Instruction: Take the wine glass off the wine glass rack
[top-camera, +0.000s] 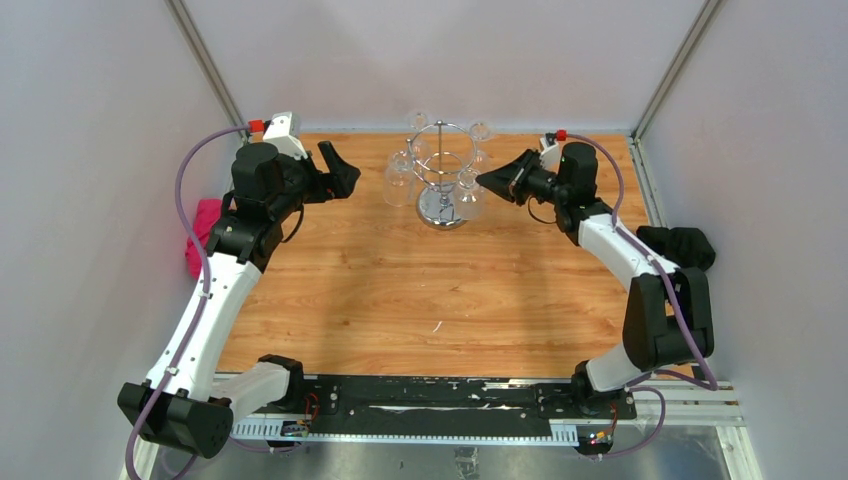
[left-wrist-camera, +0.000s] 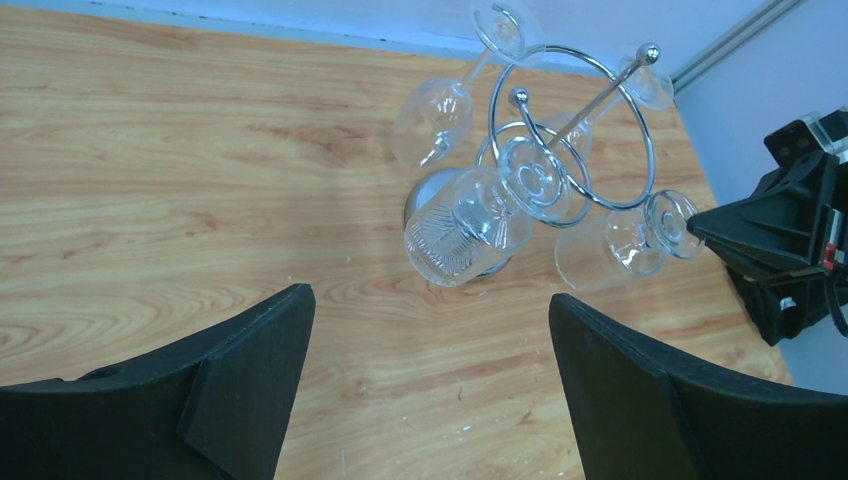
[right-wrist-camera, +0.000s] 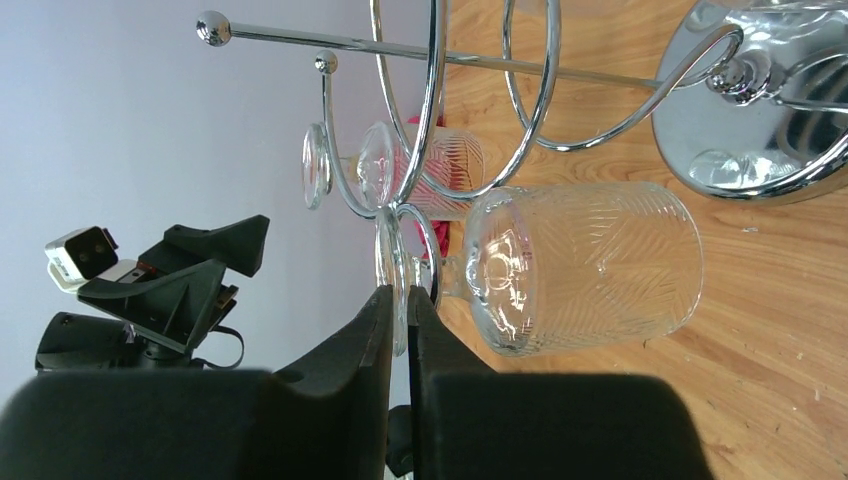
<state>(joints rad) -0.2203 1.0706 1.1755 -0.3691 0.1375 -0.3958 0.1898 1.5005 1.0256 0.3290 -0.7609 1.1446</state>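
The chrome wine glass rack (top-camera: 440, 160) stands at the back middle of the table, with glasses hanging upside down from its ring. My right gripper (top-camera: 484, 179) reaches the rack's right side. In the right wrist view it (right-wrist-camera: 400, 300) is shut on the thin round foot (right-wrist-camera: 392, 265) of a patterned wine glass (right-wrist-camera: 590, 265), whose stem still passes through a wire loop of the rack (right-wrist-camera: 435, 120). My left gripper (top-camera: 345, 172) hovers left of the rack, open, with only bare wood between its fingers (left-wrist-camera: 250, 370). The left wrist view shows the same wine glass (left-wrist-camera: 610, 250) low on the rack's right.
Other glasses (left-wrist-camera: 465, 225) (left-wrist-camera: 430, 115) hang from the same rack, close to the held one. A pink cloth (top-camera: 205, 235) lies at the table's left edge and a black object (top-camera: 680, 245) at the right edge. Walls enclose the back and sides.
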